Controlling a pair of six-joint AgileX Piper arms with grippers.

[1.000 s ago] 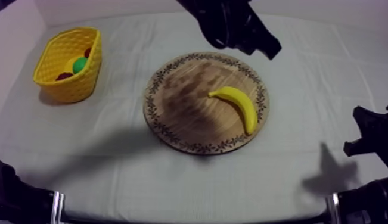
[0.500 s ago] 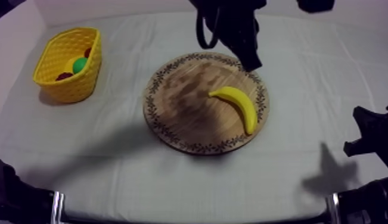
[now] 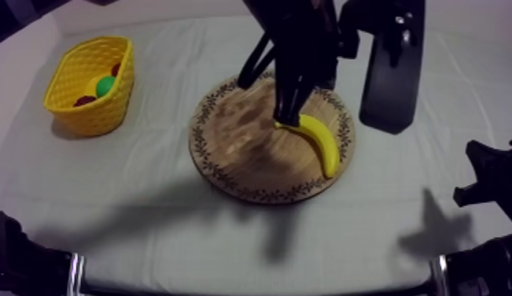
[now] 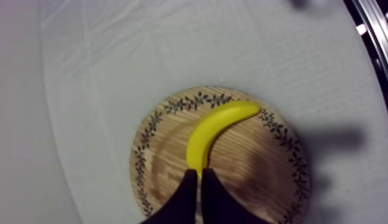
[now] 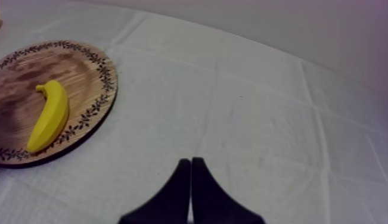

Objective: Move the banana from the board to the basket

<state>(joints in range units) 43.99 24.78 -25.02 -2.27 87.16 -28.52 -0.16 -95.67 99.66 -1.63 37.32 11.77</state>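
Banana [image 4: 215, 128] lies just ahead of my clenched left claw [image 4: 199, 171], long axis running away from it; my right claw [image 5: 191, 161], clenched too, sits farther off.

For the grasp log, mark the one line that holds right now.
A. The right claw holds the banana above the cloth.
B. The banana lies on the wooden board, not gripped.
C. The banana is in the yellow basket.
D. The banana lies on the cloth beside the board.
B: the banana lies flat on the wooden board, and the left claw is shut as a narrow wedge at one of its ends, not around it.
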